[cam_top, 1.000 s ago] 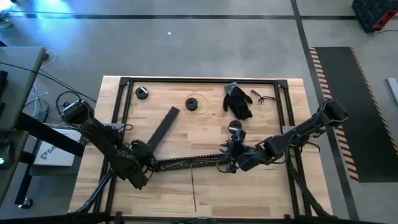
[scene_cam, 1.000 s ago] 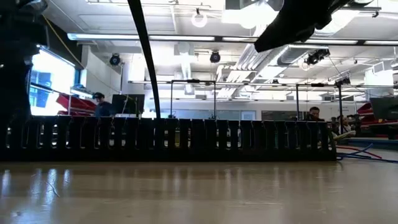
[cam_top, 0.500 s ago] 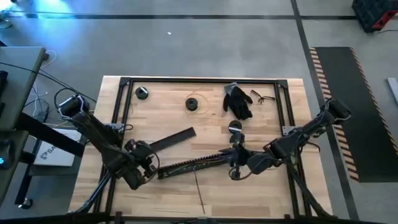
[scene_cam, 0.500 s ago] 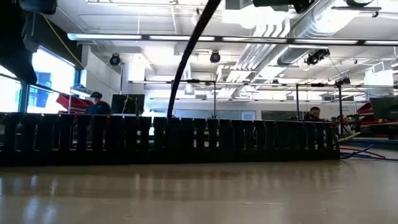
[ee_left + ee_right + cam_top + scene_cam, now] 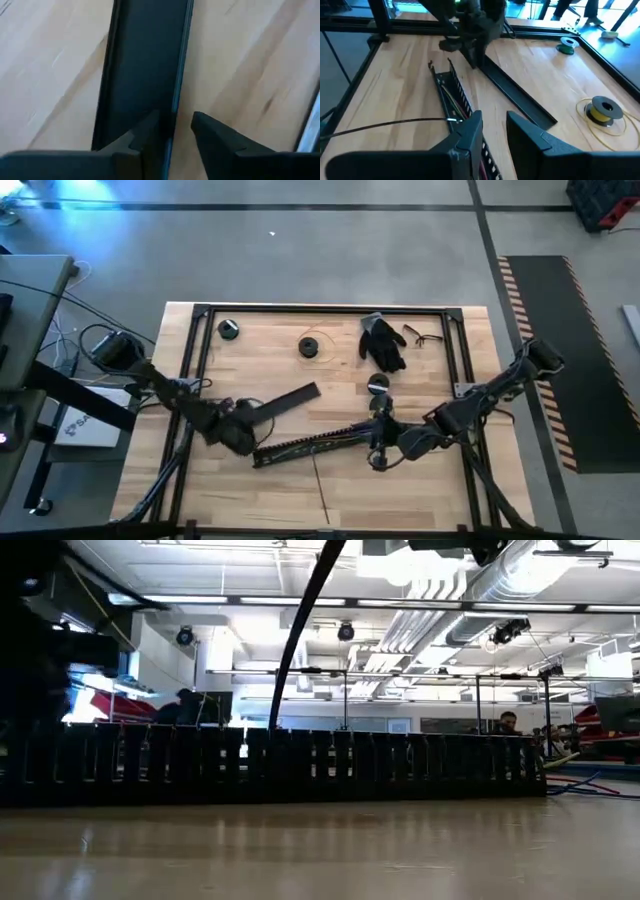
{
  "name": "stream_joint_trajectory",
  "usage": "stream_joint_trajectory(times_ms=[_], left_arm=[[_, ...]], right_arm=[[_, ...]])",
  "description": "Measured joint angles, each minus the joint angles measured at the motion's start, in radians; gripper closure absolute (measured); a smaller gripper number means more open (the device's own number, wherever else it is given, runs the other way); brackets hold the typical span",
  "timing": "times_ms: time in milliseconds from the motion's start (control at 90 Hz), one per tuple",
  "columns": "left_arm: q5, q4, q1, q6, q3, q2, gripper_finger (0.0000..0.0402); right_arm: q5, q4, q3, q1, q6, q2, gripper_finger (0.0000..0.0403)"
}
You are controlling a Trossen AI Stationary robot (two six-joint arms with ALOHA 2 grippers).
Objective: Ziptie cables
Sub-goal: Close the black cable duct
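**Both tools at the duct pieces, mid-tabletop**

The left tool (image 5: 243,423), still open, straddles one long edge of the flat black duct cover (image 5: 285,401), which lies on the tabletop (image 5: 420,490). The right tool (image 5: 377,442), fingers spread, sits at the end of the slotted duct (image 5: 310,445). The cables (image 5: 451,104) lie inside that duct. Bare wood stretches toward the near edge.

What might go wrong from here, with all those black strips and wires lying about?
The left end effector is open around one edge of the flat black strip; if gripped only there, the strip might twist or slip out. The cables lie loosely in the slotted duct by the right end effector; a jolt may spill them. One loose wire trails outside the duct and might snag.
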Motion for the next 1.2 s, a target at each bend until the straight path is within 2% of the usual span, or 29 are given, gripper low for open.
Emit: stream_joint_trajectory(times_ms=[111,167,344,533,633,922,1111,1200], left_arm=[[0.030,0.010,0.046,0.106,-0.005,-0.007,0.0376],[0.058,0.016,0.068,0.159,0.005,-0.011,0.0392],[0.136,-0.058,0.105,0.283,0.089,-0.037,0.0400],[0.147,-0.080,0.107,0.360,0.198,-0.074,0.0401],[0.159,-0.067,0.107,0.382,0.239,-0.088,0.0401],[0.152,-0.054,0.107,0.412,0.290,-0.096,0.0401],[0.136,-0.034,0.107,0.408,0.290,-0.096,0.0401],[0.121,-0.032,0.108,0.394,0.290,-0.096,0.0401]], right_arm=[[-0.009,-0.004,0.000,0.000,0.003,0.000,0.0331],[-0.016,-0.005,0.000,0.000,0.001,0.000,0.0331],[-0.066,-0.007,0.000,0.000,-0.023,0.001,0.0331],[-0.096,-0.004,0.000,-0.012,-0.099,0.036,0.0325],[-0.131,0.015,0.000,-0.039,-0.148,0.082,0.0300],[-0.206,0.079,0.037,-0.173,-0.314,0.258,0.0192],[-0.356,0.033,0.155,-0.272,-0.400,0.391,0.0179],[-0.370,-0.015,0.225,-0.295,-0.446,0.453,0.0179]])
